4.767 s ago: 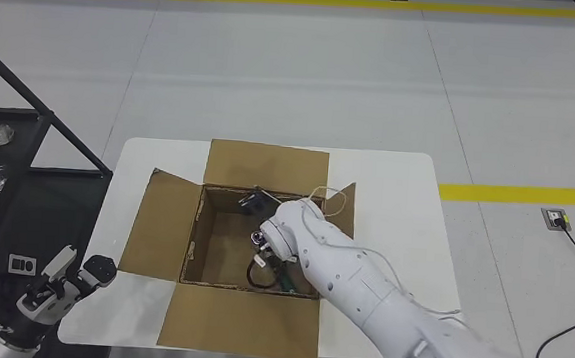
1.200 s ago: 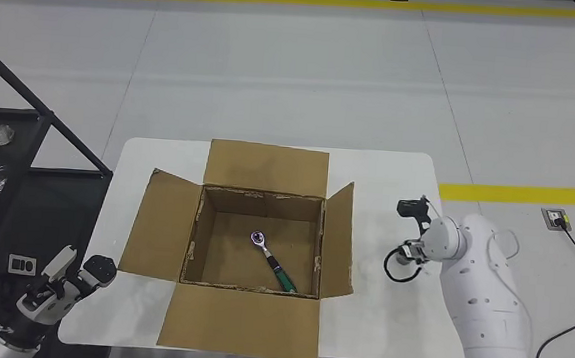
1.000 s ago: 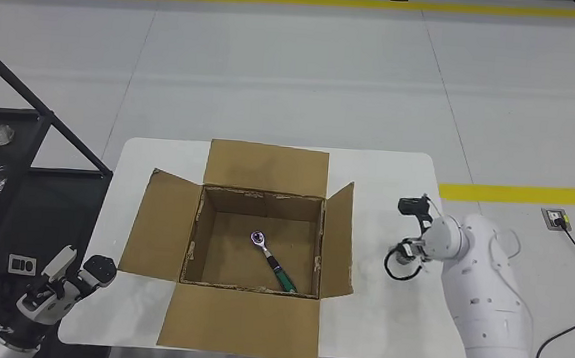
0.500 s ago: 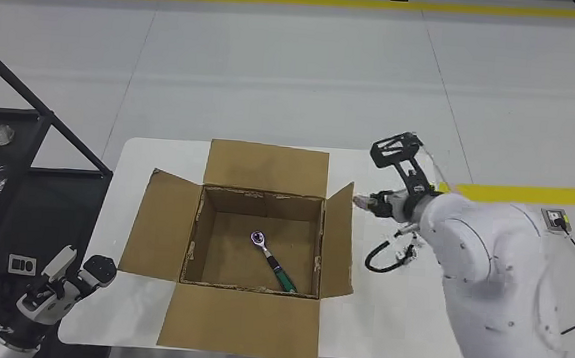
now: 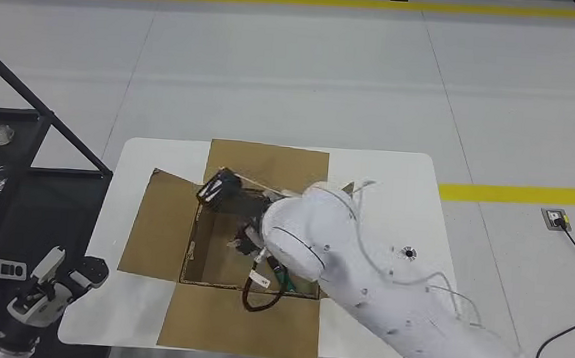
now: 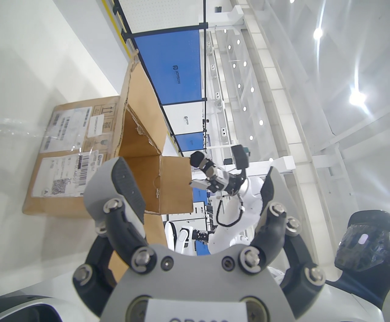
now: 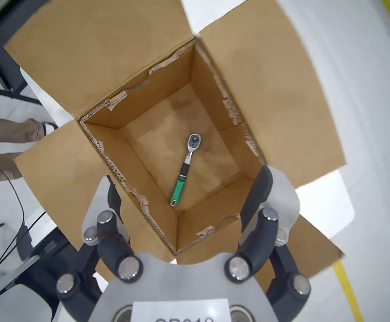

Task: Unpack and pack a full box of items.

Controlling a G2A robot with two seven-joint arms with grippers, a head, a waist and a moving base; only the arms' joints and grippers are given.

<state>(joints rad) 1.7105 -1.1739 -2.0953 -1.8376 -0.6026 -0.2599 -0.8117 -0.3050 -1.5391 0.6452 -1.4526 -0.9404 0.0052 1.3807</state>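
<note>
**Item:** ratchet wrench (image 7: 185, 169), green handle, chrome head. It lay flat and diagonal on the floor of the open cardboard box (image 7: 259, 76), handle end near one inner wall. The box stood on the white tabletop (image 5: 388, 176) with all four flaps folded outward.

**Hazards, as judged:**
- The wrench was thin and lay flat. Pads closing slightly high would probably slip off the smooth shank, and pads closing too low would dig into the cardboard.
- The box was deep and its rim torn. A finger coming down off-centre could snag the corrugated edge or a flap and drag the box.
- A grip out of line with the diagonal shaft could spin the wrench toward the wall.

**Right tool** (image 7: 188, 183)**:** fingers spread wide, empty, touching nothing, above the box opening with the wrench framed between them.

**Left tool** (image 6: 195, 180)**:** fingers spread, empty, low beside the tabletop's near corner, facing the box's labelled outer side.
</note>
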